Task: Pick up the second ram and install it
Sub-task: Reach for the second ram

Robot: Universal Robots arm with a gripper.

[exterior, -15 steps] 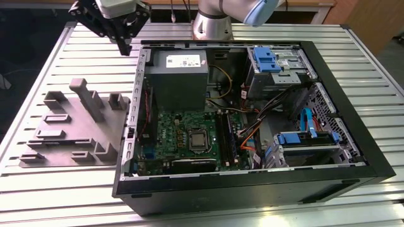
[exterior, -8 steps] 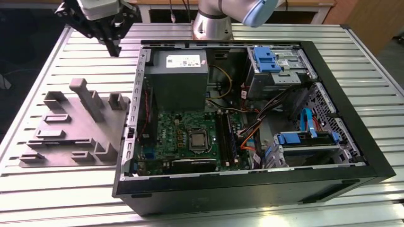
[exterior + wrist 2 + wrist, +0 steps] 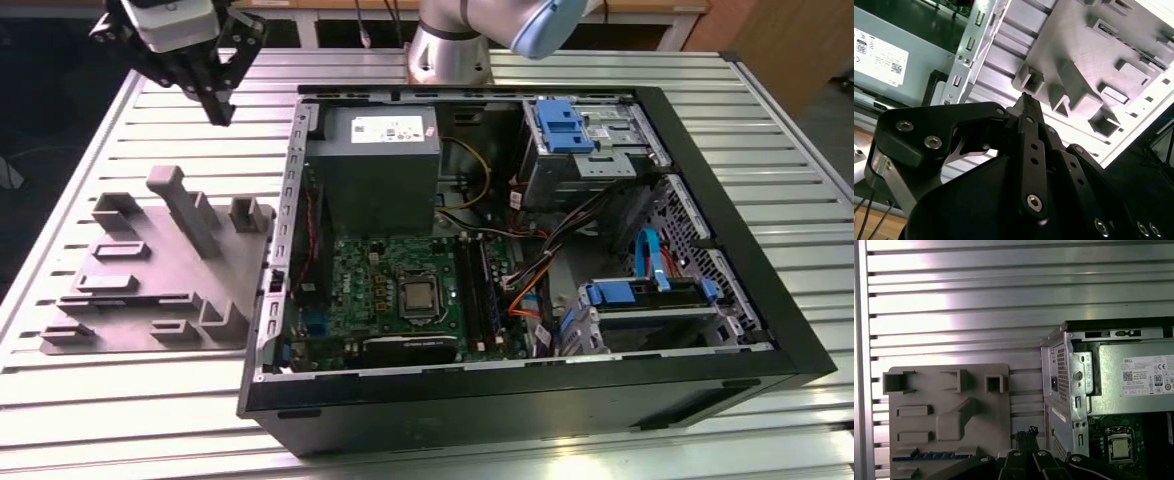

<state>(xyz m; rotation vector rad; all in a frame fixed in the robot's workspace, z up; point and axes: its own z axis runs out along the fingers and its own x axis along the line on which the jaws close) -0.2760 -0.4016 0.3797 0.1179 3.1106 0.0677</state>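
Note:
The second ram [image 3: 929,456] shows in the first wrist view as a thin blue strip lying edge-up in a groove of the grey fixture plate [image 3: 979,410]. That plate [image 3: 147,290] lies on the table at the exterior view's left, beside the open computer case [image 3: 534,400]. My gripper [image 3: 220,112] hangs above the table beyond the plate's far edge, well clear of the ram. Its black fingers meet at the tips [image 3: 1026,98] with nothing between them, and the first wrist view also catches the gripper [image 3: 1026,432]. The green motherboard [image 3: 380,285] and its long black slots [image 3: 481,290] lie inside the case.
A grey power supply [image 3: 380,165] fills the case's far corner. Blue drive cages [image 3: 567,125] [image 3: 647,295] and loose cables [image 3: 534,270] crowd the exterior view's right. The arm's base [image 3: 451,50] stands behind the case. The slatted metal table [image 3: 120,420] spreads around everything.

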